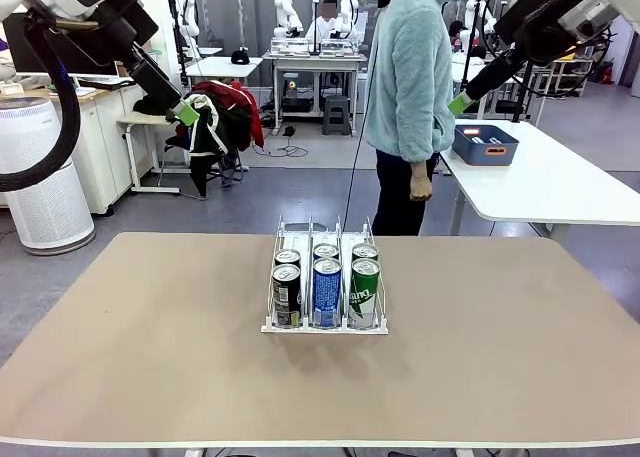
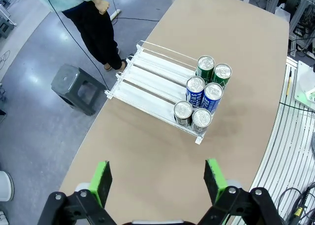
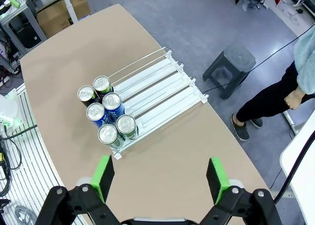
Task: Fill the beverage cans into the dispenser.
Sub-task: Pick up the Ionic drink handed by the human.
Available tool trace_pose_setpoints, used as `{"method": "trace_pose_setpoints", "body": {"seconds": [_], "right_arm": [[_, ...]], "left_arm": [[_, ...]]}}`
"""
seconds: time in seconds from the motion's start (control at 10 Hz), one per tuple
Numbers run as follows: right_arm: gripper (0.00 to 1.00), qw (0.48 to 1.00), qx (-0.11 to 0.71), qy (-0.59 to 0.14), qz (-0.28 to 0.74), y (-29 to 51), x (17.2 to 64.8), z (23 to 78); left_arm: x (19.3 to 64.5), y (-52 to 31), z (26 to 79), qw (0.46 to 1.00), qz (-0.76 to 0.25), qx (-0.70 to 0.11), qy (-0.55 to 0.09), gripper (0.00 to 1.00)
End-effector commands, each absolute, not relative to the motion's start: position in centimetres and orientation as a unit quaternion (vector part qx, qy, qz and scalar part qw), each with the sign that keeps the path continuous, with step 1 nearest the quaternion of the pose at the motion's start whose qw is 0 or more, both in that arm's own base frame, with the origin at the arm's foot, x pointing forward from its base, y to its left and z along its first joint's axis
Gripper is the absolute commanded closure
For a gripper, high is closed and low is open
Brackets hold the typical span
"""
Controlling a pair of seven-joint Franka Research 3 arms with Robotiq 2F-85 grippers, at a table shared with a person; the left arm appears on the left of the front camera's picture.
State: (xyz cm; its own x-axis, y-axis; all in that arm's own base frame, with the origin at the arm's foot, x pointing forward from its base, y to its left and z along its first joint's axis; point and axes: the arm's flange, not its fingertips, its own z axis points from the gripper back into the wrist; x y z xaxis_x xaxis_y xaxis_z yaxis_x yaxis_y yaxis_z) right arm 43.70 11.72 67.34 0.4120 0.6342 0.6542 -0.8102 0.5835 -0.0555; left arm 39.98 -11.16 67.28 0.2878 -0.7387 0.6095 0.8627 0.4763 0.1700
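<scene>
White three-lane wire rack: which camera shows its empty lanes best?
Right wrist view: from above, the white three-lane wire rack shows bare lanes behind six aluminium cans. Left wrist view is similar; front view foreshortens them.

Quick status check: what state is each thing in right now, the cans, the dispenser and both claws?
black cans: upright, two in the left lane, at the front lip.
blue cans: upright, two in the middle lane.
green cans: upright, two in the right lane.
dispenser: flat on the table, six cans loaded.
left claw: open, holding nothing, high above the table.
right claw: open, holding nothing, high.
</scene>
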Motion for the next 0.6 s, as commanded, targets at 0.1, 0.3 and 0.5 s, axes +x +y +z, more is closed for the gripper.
{"method": "trace_pose_setpoints", "body": {"seconds": [0.1, 0.3, 0.5], "right_arm": [[0.00, 0.827, 0.139, -0.314, 0.445, 11.7, 43.5, 69.1], [0.00, 0.816, 0.152, -0.306, 0.466, 11.2, 43.9, 71.6], [0.00, 0.812, 0.129, -0.320, 0.470, 11.5, 43.6, 73.6]], "left_arm": [[39.9, -11.0, 67.3, 0.798, -0.503, -0.097, -0.317, 0.00], [39.9, -11.0, 67.3, 0.798, -0.503, -0.097, -0.317, 0.00], [39.9, -11.0, 67.3, 0.798, -0.503, -0.097, -0.317, 0.00]]}}
